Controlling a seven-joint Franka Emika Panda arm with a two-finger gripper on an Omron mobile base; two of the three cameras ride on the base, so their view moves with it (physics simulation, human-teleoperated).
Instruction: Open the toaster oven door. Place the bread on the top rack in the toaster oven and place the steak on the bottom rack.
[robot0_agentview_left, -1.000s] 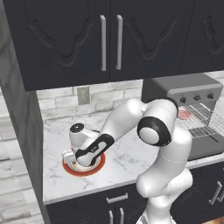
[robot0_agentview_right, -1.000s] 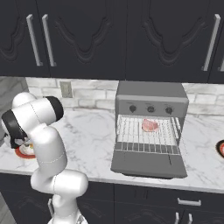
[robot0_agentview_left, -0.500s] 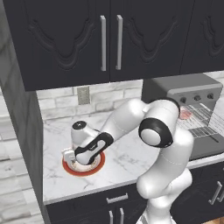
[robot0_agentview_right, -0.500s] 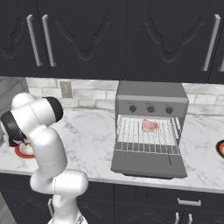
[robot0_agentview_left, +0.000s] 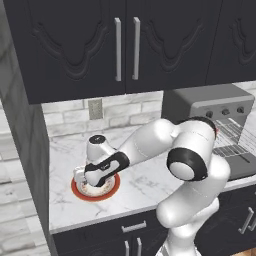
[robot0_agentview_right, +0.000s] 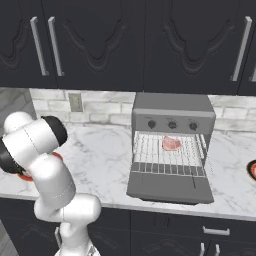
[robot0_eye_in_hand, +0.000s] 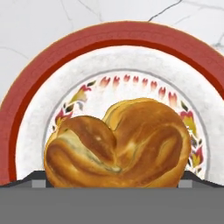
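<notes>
Hovering low over the red-rimmed plate (robot0_agentview_left: 95, 191) near the desk's (robot0_agentview_left: 145, 185) left end, the gripper (robot0_agentview_left: 84, 176) pointed down at the bread (robot0_eye_in_hand: 117, 144), its jaws spread wide. In the hand view the golden-brown bread appeared over the plate's patterned white centre, and the two dark finger tips (robot0_eye_in_hand: 33, 178) showed at either side of the loaf's lower edge; whether they touched it was hard to tell, since the loaf hid most of them, and so was whether the bread was gripped.

Well apart, toward the desk's right end, the toaster oven (robot0_agentview_right: 172, 107) stood against the brick back wall (robot0_agentview_right: 105, 107). The toaster oven door (robot0_agentview_right: 169, 186) hung open, folded down flat over the front edge of the desk. The steak (robot0_agentview_right: 171, 143) lay on a wire rack inside, toward the back; which rack could not be made out. Dark wall cabinets (robot0_agentview_right: 150, 45) hung above.
</notes>
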